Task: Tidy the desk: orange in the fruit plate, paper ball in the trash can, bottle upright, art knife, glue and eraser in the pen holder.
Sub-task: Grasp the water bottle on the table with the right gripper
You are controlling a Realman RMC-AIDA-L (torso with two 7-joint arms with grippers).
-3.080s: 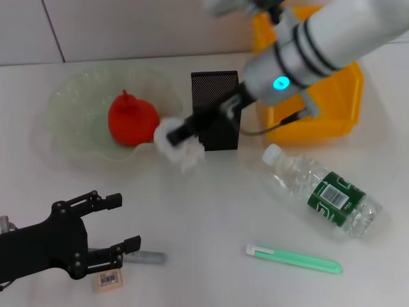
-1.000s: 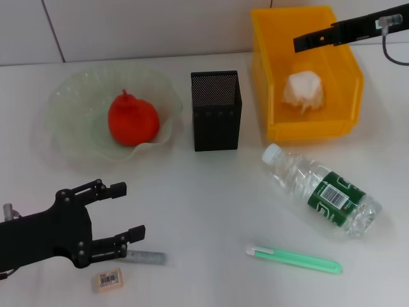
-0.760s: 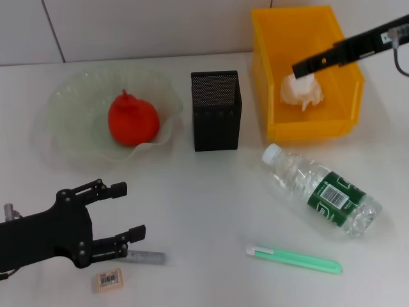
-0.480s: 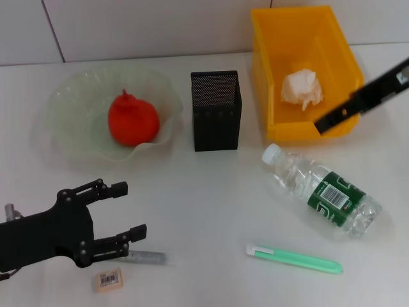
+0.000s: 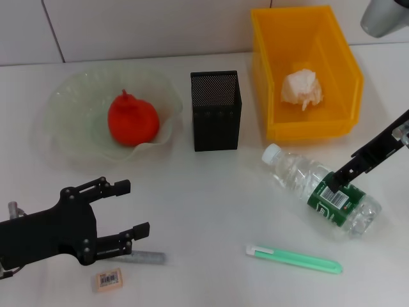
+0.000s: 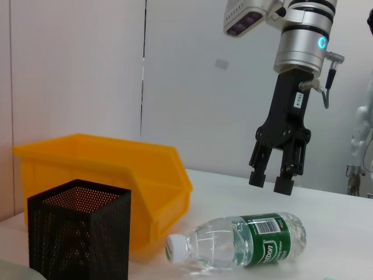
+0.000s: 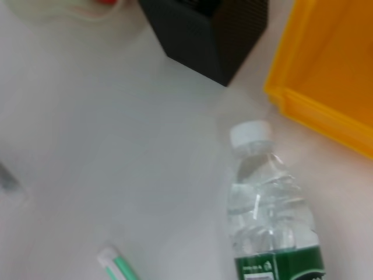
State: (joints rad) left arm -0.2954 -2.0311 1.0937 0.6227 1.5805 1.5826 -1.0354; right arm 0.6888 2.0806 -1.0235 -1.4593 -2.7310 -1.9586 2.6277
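Right tool [image 6: 272,181] hangs above the lying bottle [image 5: 323,191], parted, empty; left tool [image 5: 124,217] parted, empty.

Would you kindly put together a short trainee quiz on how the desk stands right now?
1. True or false: the bottle stands upright.
2. Where is the paper ball? A) beside the pen holder B) in the trash can C) in the fruit plate
3. Fill in: the right hand hangs open above the ____.

Key:
1. False: it lies on its side.
2. B.
3. Bottle; the left hand is open near the eraser, and the orange sits in the fruit plate.
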